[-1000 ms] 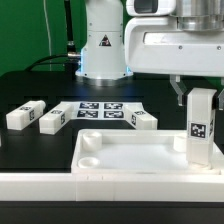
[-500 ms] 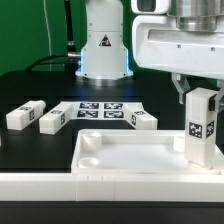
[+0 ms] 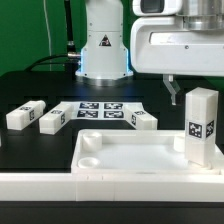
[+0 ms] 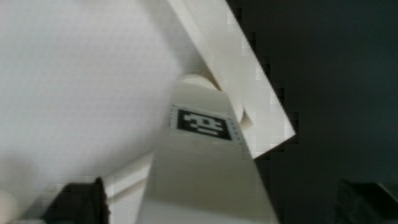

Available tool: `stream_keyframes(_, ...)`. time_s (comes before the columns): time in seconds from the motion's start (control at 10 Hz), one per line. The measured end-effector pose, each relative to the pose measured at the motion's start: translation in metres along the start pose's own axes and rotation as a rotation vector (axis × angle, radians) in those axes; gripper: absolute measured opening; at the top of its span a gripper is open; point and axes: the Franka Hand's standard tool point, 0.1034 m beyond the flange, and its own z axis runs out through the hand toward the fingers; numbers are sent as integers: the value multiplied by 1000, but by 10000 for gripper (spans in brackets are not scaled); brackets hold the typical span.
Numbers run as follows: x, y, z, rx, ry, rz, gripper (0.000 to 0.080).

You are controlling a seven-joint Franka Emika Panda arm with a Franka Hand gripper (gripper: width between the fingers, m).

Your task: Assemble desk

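We see a black table (image 3: 30, 85) with the robot base (image 3: 105, 30) at its far edge. The base carries a sticker (image 3: 103, 43) with a black warning triangle, too small for us to read.

The desk panel (image 3: 130, 155) is white, wide and rimmed, with round sockets in its corners. It lies flat along the table's near edge, just behind the white rail (image 3: 100, 185). The marker board (image 3: 100, 110) lies mid-table and shows several black-and-white square tags.

One leg (image 3: 203, 110), a white block, stands upright on the panel's near corner at the exterior view's right. Its tag (image 3: 198, 131) is a square pattern, not lettering. Three loose legs (image 3: 24, 115) (image 3: 54, 118) (image 3: 146, 120) lie beside the marker board, two toward the exterior view's left.

The gripper (image 4: 222, 203) hangs directly above the upright leg. Its dark fingers (image 4: 80, 200) are spread apart on either side of the leg without pressing on it.
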Motion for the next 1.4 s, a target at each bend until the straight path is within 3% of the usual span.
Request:
stream_keyframes(0.5, -1, -2, 0, -4, 2, -418, 649)
stream_keyframes(0.8, 2, 0, -2, -21, 8, -675, 649)
stream_keyframes(1.2, 4, 2, -2, -27, 7, -875, 649)
stream_keyframes(1.3, 4, 2, -2, -27, 7, -875, 559)
stream_keyframes(1.4, 4, 2, -2, -27, 7, -875, 559)
